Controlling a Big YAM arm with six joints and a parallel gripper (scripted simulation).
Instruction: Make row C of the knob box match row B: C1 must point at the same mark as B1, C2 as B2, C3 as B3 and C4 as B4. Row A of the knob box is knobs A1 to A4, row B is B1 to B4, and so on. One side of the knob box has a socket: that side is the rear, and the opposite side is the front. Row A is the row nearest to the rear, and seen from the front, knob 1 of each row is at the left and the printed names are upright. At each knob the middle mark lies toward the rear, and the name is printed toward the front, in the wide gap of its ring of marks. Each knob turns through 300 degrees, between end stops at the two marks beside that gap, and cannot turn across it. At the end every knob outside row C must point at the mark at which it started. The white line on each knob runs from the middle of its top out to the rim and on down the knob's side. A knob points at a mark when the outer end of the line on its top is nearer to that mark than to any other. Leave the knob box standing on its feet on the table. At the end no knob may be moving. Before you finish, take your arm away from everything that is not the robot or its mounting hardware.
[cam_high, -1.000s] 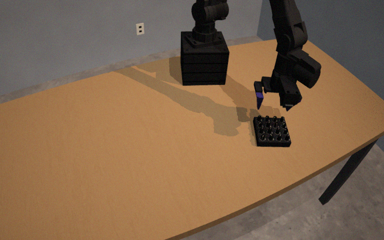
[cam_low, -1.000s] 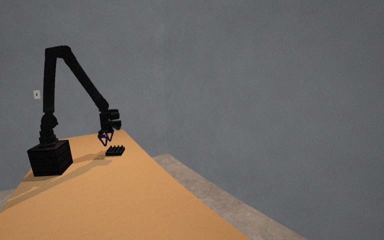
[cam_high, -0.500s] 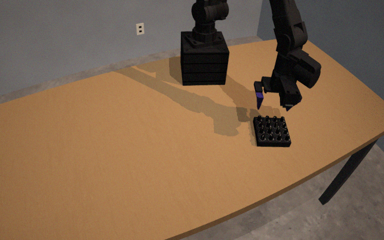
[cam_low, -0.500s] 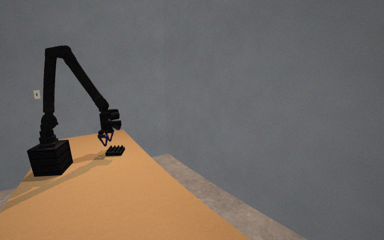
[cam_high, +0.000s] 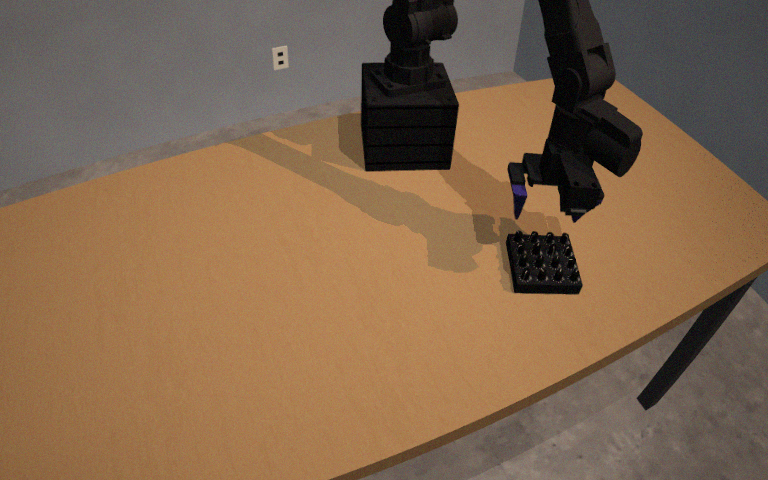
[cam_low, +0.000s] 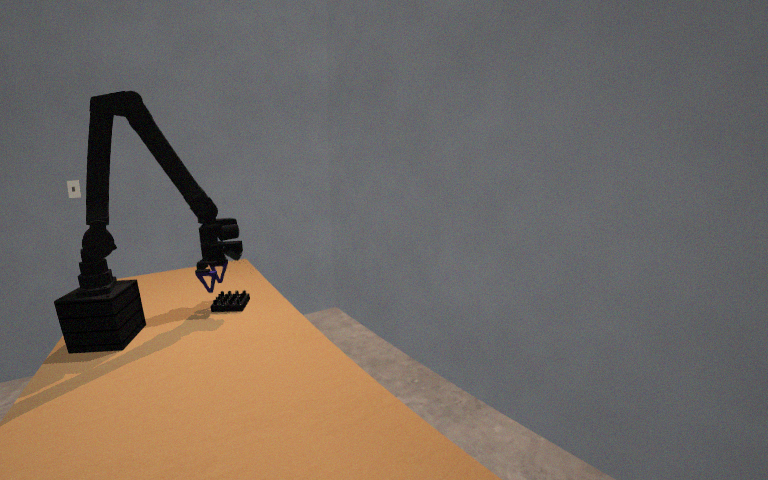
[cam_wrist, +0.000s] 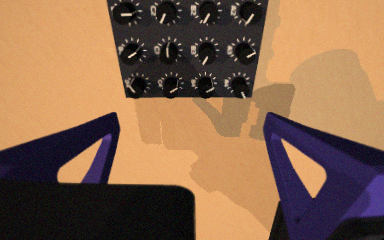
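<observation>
The gripper (cam_high: 546, 213) hangs above the table (cam_high: 226, 283), fingers spread as wide as they go and nothing between them. One purple finger (cam_high: 518, 198) points down over the wood just behind the box (cam_high: 544, 262), the other tip peeks out from under the wrist housing. The box sits flat on the table, near the right-hand edge, well apart from the arm's black base (cam_high: 408, 116). From the side view the gripper (cam_low: 211, 278) floats clear of the box (cam_low: 230, 301), a little above and toward the base (cam_low: 100, 314) from it, no contact. Down the wrist camera now: the box (cam_wrist: 189, 47) fills the top centre, three rows of four knobs in sight, the nearest row just beyond the fingertips' reach, bare table between. Left finger (cam_wrist: 75, 150) and right finger (cam_wrist: 320, 170) frame the shot, far apart, the box's width at least about that of the gap between them. White lines on the knobs show clearly and point in assorted directions; the printed names are too blurred to read, so which row is which cannot be told from here. The arm's shadow (cam_high: 407, 209) streaks across the table and pools beside the box.
</observation>
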